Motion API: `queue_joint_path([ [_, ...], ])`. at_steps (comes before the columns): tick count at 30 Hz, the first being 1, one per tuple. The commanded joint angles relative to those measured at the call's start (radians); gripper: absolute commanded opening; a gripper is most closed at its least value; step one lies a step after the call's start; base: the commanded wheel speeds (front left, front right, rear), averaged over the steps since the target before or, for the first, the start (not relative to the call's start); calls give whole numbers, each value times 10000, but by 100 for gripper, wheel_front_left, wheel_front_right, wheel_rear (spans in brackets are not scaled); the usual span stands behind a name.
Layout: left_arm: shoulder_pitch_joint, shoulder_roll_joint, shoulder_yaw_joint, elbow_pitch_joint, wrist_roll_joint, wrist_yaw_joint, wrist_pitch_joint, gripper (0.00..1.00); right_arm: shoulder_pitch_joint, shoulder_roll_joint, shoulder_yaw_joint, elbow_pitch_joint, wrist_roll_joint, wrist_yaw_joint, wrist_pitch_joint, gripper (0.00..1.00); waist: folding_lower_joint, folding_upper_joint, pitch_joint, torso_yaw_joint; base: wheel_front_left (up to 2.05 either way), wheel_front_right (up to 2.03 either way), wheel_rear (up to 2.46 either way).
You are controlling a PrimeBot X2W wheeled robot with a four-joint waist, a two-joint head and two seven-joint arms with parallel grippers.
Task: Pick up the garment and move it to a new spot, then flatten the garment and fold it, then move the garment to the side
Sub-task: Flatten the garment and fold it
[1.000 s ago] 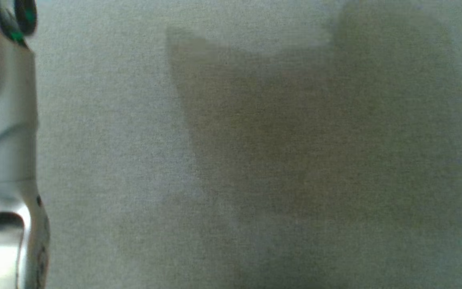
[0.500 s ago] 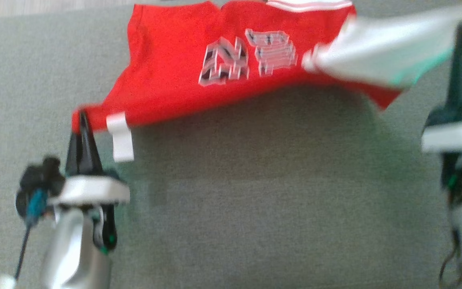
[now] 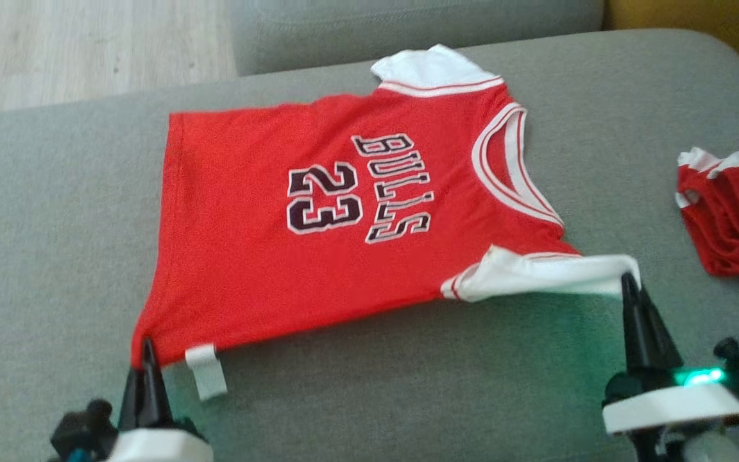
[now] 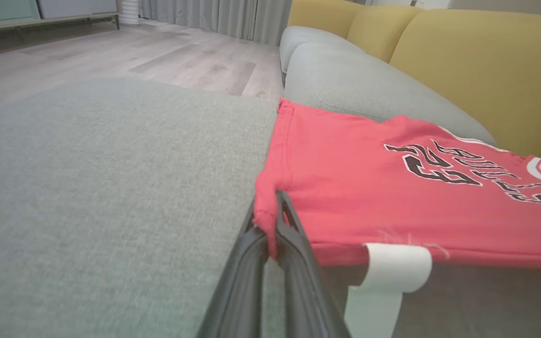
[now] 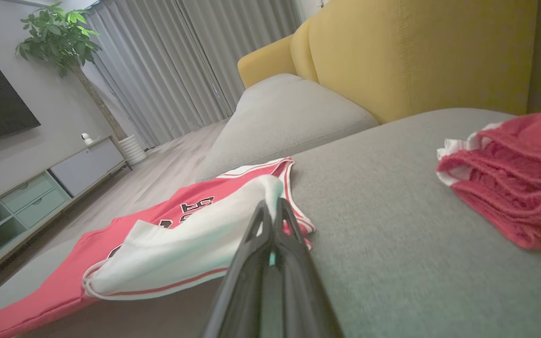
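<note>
Garment [image 3: 241,256] lies spread, print up, across the middle of the grey cushion [image 3: 49,224], its near edge lifted off the fabric. A crumpled red bundle [image 3: 735,218] sits by the cushion's right edge. The left gripper [image 3: 147,348] pinches the hem corner, and the right gripper [image 3: 629,282] pinches the white sleeve. A white label [image 3: 206,372] dangles just beside the left one.
</note>
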Motion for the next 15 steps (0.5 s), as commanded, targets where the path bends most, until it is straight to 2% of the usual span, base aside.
queue_joint_path([
  [1, 39, 138, 212, -334, -127, 114, -50, 0, 27, 3, 197, -312, -59, -7, -62, 0, 3, 0, -193, -140, 0, 0, 0],
  [8, 742, 137, -66, -415, -337, 193, -51, 0, 711, 101, 254, -390, -95, -7, -62, 0, 3, 0, -321, -127, 0, 0, 0],
  [15, 114, 136, -394, -324, -123, 88, -51, 0, -48, 43, -69, -215, -193, -7, -62, 0, 3, 0, -59, 198, 0, 0, 0],
])
